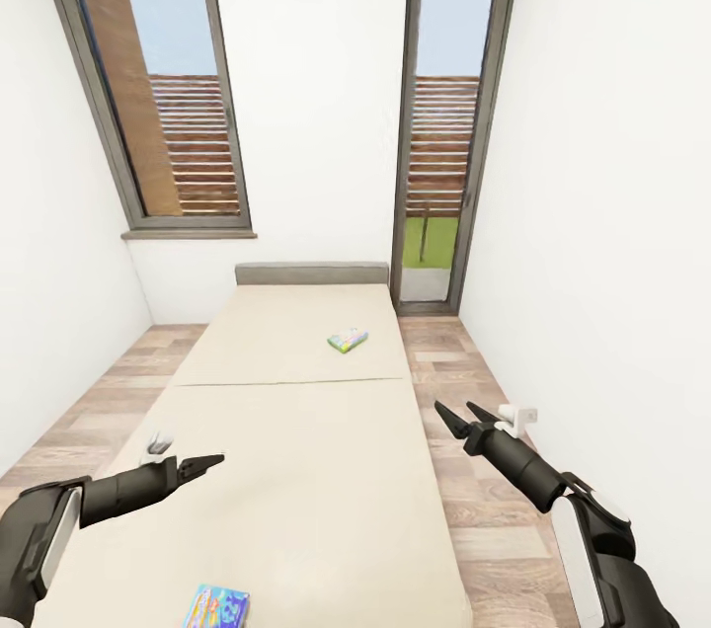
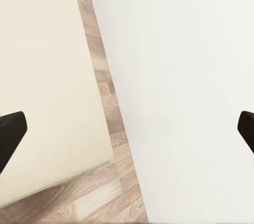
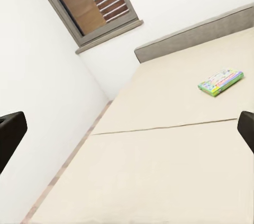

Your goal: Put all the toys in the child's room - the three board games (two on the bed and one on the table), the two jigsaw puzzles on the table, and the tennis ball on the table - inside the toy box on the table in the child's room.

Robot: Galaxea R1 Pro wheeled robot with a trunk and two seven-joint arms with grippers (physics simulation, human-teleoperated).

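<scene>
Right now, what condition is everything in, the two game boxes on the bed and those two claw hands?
Far board game: lying flat on the bed, closed, near the headboard end.
Near board game: lying flat at the bed's near edge, closed, partly cut off by the picture.
Left gripper: open, empty, over the bed.
Right gripper: open, empty, above the floor beside the bed.

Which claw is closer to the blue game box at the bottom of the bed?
Left. The left claw hangs over the bed, beyond the blue board game; the right claw is across the bed, over the floor.
</scene>
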